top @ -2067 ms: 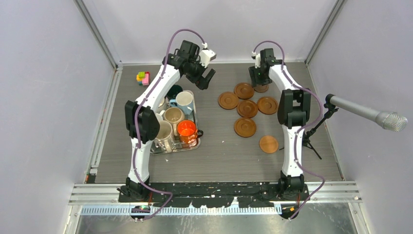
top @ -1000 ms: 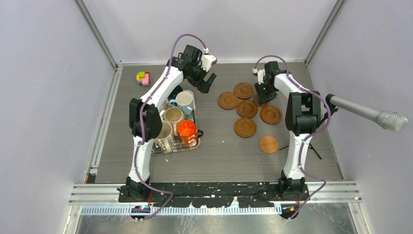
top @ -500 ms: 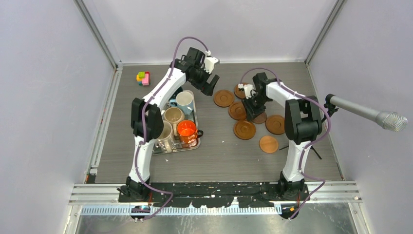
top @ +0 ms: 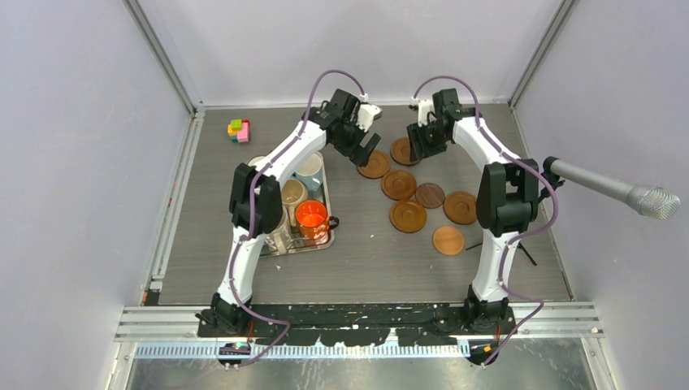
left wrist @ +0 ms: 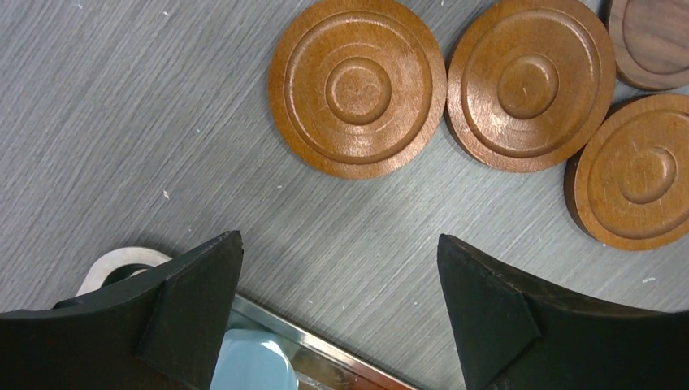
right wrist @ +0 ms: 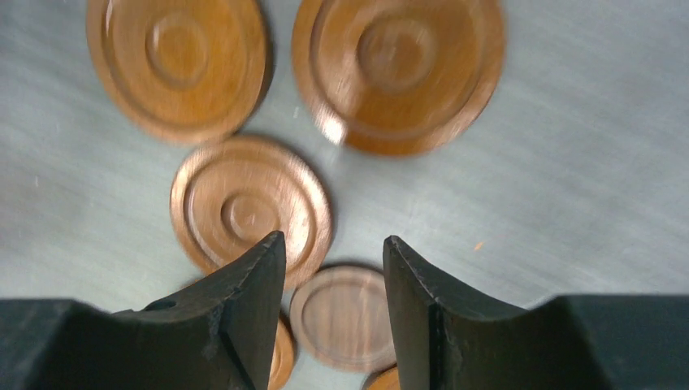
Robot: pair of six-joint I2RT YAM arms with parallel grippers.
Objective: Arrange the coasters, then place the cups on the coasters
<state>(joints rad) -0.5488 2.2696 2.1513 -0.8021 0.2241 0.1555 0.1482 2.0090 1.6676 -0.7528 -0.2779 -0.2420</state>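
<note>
Left hand point(left wrist: 337, 244), fingers wide apart and empty, hovers over the coasters point(left wrist: 357, 85); right hand point(right wrist: 333, 244), parted and empty too, hangs above the same bunch. Several touch, likely too crowded for the cups point(top: 310, 215), which sit packed in the tray point(top: 297, 248).

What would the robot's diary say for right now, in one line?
left gripper: open, empty | right gripper: open, empty, over coasters | coasters: clustered on table | cups: in tray

Parted pincer point(right wrist: 334, 242) hangs over blurred brown coasters point(right wrist: 250, 213).
</note>
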